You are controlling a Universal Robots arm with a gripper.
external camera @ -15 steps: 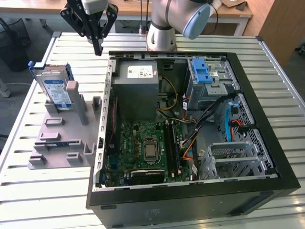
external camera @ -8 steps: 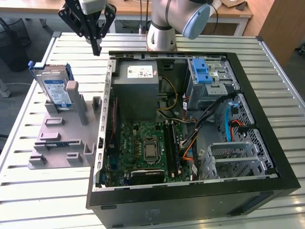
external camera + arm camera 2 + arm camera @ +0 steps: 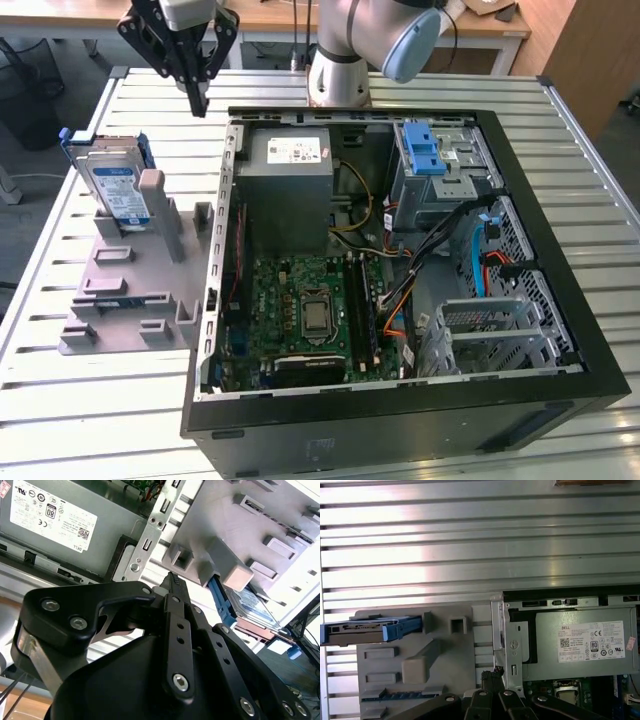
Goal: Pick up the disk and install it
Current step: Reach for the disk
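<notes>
Standing on edge in the grey fixture point(image 3: 120, 290) at the exterior view's left, the disk point(image 3: 112, 188) shows you its labelled face, its upper edge running left to right. Your gripper point(image 3: 197, 98) hangs just right of it and farther back, above the table point(image 3: 100, 420), fingers pressed together and pinching nothing. Right again, the open computer case point(image 3: 400, 405) holds the power supply point(image 3: 290, 165), the motherboard point(image 3: 300, 300) and, far right, the drive cage point(image 3: 440, 175).
</notes>
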